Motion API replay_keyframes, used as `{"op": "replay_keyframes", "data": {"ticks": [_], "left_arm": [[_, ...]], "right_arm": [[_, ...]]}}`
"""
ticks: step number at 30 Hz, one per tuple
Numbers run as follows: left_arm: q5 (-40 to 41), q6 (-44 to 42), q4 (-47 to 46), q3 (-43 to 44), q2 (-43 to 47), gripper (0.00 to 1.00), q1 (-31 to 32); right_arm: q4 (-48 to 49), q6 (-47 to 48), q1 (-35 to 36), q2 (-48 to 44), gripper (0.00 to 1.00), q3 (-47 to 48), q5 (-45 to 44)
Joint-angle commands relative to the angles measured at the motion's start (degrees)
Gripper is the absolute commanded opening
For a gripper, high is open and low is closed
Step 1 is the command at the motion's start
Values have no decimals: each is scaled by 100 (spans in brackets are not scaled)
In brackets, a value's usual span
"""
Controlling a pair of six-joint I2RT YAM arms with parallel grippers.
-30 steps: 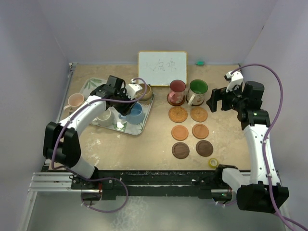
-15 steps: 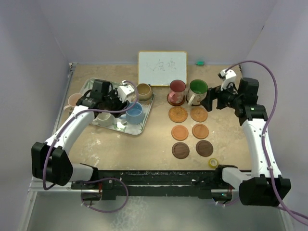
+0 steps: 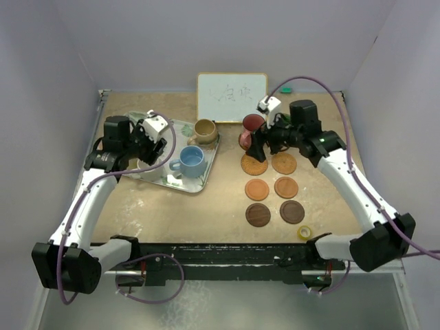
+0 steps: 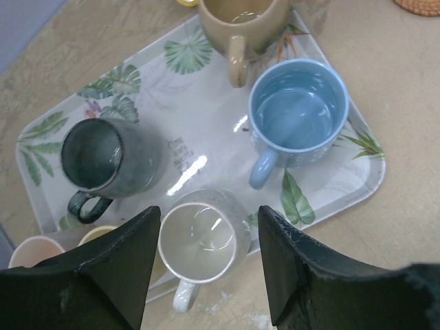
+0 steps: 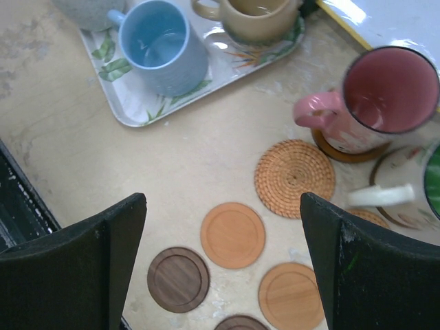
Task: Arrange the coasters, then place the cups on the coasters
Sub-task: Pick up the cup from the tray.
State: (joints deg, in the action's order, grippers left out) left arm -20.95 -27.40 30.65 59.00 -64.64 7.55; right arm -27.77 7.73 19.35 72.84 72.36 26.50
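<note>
Six bare coasters lie in two columns: woven (image 3: 254,163), orange (image 3: 257,189) and dark brown (image 3: 258,214) ones. A red cup (image 5: 385,96) stands on a dark coaster (image 5: 344,152), with a green-lined cup (image 5: 430,185) beside it. My right gripper (image 3: 263,141) hangs open above the red cup and a woven coaster, holding nothing. On the leaf tray (image 4: 206,103) stand tan (image 4: 240,20), blue (image 4: 297,113), dark grey (image 4: 110,155) and white (image 4: 203,244) cups. My left gripper (image 4: 208,230) is open above the white cup, one finger on each side and clear of it.
A whiteboard (image 3: 232,97) lies at the back and a small green object (image 3: 285,89) beside it. The yellow tape roll (image 3: 304,232) sits near the front edge. Pink (image 4: 24,251) and yellow (image 4: 96,235) cups stand by the tray's corner.
My left arm drew back to the left over the tray, jaws widening a little. My right arm swung left from beside the green cup to above the red cup and coasters.
</note>
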Motion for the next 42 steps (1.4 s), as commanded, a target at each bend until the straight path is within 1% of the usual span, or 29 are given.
{"op": "replay_keyframes", "data": {"ticks": [1, 3, 7, 12, 15, 20, 25, 31, 34, 38, 42], "left_arm": [[528, 307, -358, 102, 283, 59, -192], [812, 419, -428, 163, 351, 63, -241], [1336, 767, -609, 272, 441, 78, -297], [1792, 1198, -607, 461, 514, 94, -333], [1926, 1461, -545, 524, 593, 100, -346], [2090, 1800, -580, 413, 788, 94, -388], [2329, 1934, -574, 410, 932, 93, -420], [2350, 1957, -659, 219, 1149, 93, -447], [2350, 1922, -689, 102, 1254, 93, -448], [2342, 1889, -803, -41, 1408, 93, -443], [2341, 1858, -859, -111, 1348, 93, -448]], "right_arm": [[324, 97, 614, 420, 94, 523, -326], [314, 139, 894, 720, 94, 731, -427], [335, 206, 1424, 1384, 94, 1162, -657], [378, 188, 1857, 2105, 93, 1652, -905], [337, 149, 2071, 2480, 92, 1935, -1129], [290, -138, 2262, 2965, 91, 2323, -1509], [82, -513, 2320, 3493, 90, 2838, -1906], [-365, -772, 2389, 4190, 87, 3593, -2320], [-609, -811, 2436, 4488, 85, 3934, -2559], [-752, -838, 2465, 4826, 80, 4166, -2849], [-846, -856, 2478, 5150, 73, 4396, -2936]]}}
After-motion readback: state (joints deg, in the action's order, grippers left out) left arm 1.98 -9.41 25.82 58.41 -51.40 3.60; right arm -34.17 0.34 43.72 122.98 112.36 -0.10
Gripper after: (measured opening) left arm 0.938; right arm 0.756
